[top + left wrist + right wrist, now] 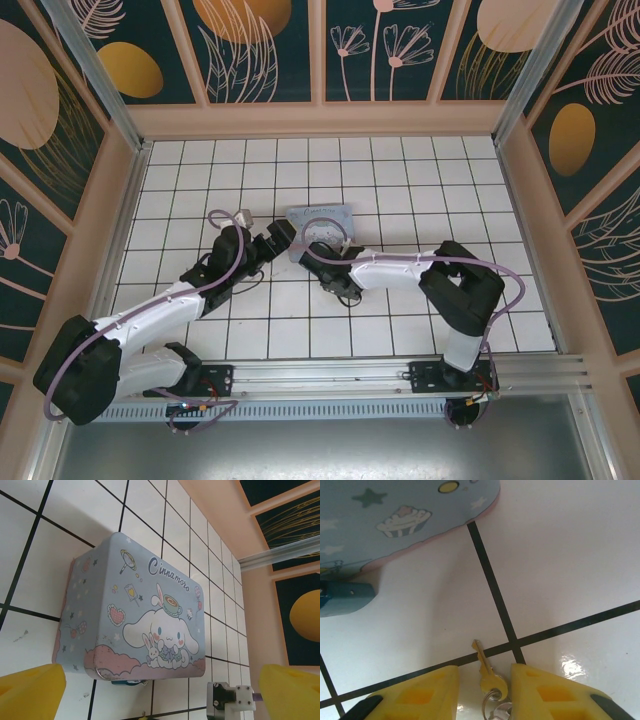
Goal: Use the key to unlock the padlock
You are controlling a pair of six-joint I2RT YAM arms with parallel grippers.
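Work surface: white tile floor [420, 190], dark grout. Encl. walls [265, 50]: dark teal panels w/ botanical prints, beige frames. Alu. rail [330, 372] at near edge carries both arms [180, 300]. Legible text: "Cinnamoro" in script on lid of tin box [135, 605], pastel blue, w/ white long-eared cartoon figure. Qty: tin ×1, padlock [342, 597] ×1, key [481, 661] ×1, arms ×2. Padlock: teal body at tin's edge, partly under its rim. Key: flat on tile, blade across a grout line, near padlock, not touching it; ring [492, 700] on head. Right gripper [484, 680]: jaws partly closed, bracketing key head, gap visible at one finger, no grip yet. Left gripper [160, 690]: jaws fully spread, holding nothing, just beside tin.
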